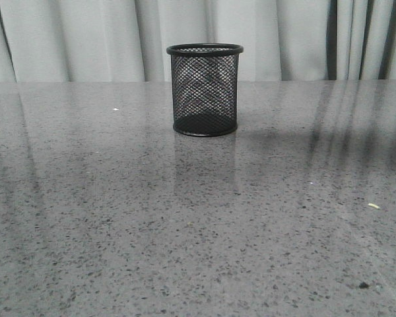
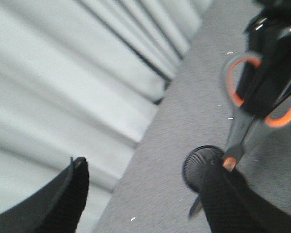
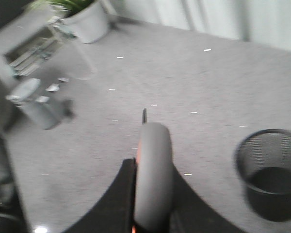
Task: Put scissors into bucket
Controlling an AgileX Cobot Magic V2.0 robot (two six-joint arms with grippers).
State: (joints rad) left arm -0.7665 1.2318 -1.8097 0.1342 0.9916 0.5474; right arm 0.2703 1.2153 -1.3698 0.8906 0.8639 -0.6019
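Holding scissors (image 2: 247, 121) aloft in R gripper (image 3: 153, 213), fingers pinched on the handle end; grey handle loop w/ orange lining fills the R wrist view, blade tip just peeking past it. L wrist cam shows the same from the side: handles up in the black R fingers, blades hanging down toward the bucket (image 1: 204, 89). L gripper (image 2: 145, 204) fingers spread wide, nothing between them.

Bucket upright on grey speckled table (image 1: 119, 231), toward the far edge near the curtain (image 1: 72, 39), empty as far as mesh lets me see. Neither arm nor scissors in front view, so scissors are above or outside that frame.

Orientation: long axis near vertical but tilted, tips down, handles up. In L wrist view tips seem to overlap the bucket rim, but that may be line of sight only. In R wrist view bucket sits off to the side of the scissors, apart, so prob. not yet centred over the mouth.

Risks (judgement):
- Release now → tips land on rim or outside, scissors fall on table. Cause: lateral offset.
- Tilted axis + narrow mouth → blade catches mesh/rim, light cup tips or slides.
- Dropping from height → bounce, cup knocked over.
- Grip on one loop only → scissors may swing or pivot, blades could splay.

Both wrist views blurred; exact alignment unclear.
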